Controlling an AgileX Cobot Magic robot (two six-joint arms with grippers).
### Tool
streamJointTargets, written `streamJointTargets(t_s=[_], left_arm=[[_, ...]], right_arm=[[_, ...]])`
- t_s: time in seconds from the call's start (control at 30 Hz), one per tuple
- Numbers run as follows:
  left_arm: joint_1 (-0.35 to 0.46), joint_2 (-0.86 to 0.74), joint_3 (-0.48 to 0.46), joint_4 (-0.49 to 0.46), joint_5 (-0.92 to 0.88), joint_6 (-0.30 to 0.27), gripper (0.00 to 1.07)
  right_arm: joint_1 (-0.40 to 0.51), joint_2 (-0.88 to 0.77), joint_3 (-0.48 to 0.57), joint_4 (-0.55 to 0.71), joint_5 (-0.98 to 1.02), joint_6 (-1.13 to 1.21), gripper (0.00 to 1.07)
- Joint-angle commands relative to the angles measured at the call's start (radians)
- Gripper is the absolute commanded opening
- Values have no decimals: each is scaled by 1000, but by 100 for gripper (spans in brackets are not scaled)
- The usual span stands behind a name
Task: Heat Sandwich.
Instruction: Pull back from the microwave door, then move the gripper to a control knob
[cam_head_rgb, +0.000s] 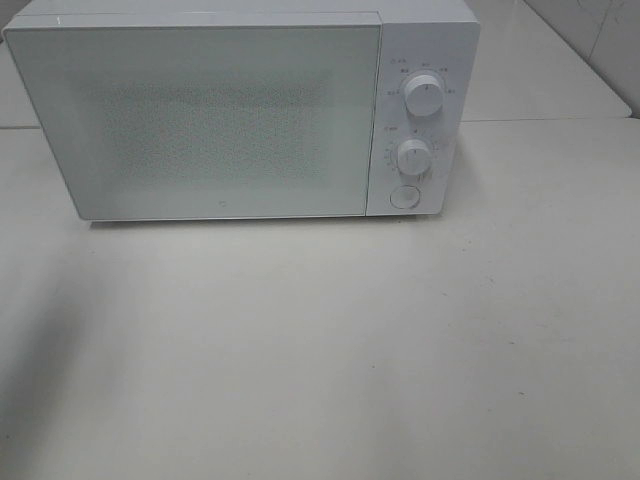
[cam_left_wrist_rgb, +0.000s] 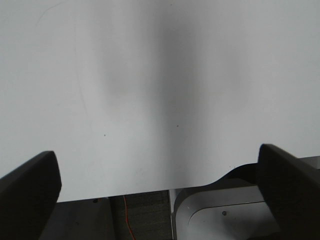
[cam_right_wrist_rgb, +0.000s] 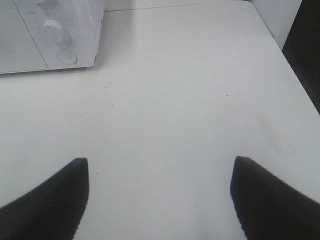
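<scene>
Exterior high view: shut white microwave (cam_head_rgb: 200, 120) at the back of the table (cam_head_rgb: 320, 350). The left gripper (cam_left_wrist_rgb: 157, 157) hangs open over the table edge; the right gripper (cam_right_wrist_rgb: 161, 161) hangs open above the tabletop.

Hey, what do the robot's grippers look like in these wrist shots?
The left gripper has two matte black fingers with blunt, rounded ends. The right gripper has black fingers tapering to narrower tips. No markings or cables show on either; the arms themselves are out of view.

The left gripper (cam_left_wrist_rgb: 157, 155) hangs wide-spread over the white table (cam_left_wrist_rgb: 150, 90).
</scene>
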Motion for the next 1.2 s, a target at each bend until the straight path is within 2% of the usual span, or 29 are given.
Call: streamJointTargets(t_s=[0.03,0.13,0.2,0.53,0.67,0.77,0.8,0.97,1.0,1.1,1.2], left_arm=[[37,-43,0,-11,41,0,100],[78,-132,0,-13,79,0,100],[80,-153,0,-13,86,0,100],[80,-454,6,5,132,8,100],[80,-551,55,5,114,43,100],[80,-675,169,-8,63,92,100],[80,-744,240,-8,32,108,100],[80,-837,331,-7,-10,117,100],[80,-899,378,-7,-36,118,100],[80,-1047,437,-3,-72,118,100],[80,-1115,456,-3,-81,118,100]], right_arm=[[-8,-27,2,5,-4,-3,75],[-8,-27,2,5,-4,-3,75],[-8,-27,2,5,-4,-3,75],[-8,-27,2,5,-4,-3,75],[-8,-27,2,5,-4,-3,75],[-8,-27,2,5,-4,-3,75],[-8,-27,2,5,-4,-3,75],[-8,-27,2,5,-4,-3,75],[-8,-27,2,5,-4,-3,75],[-8,-27,2,5,-4,-3,75],[-8,-27,2,5,-4,-3,75]])
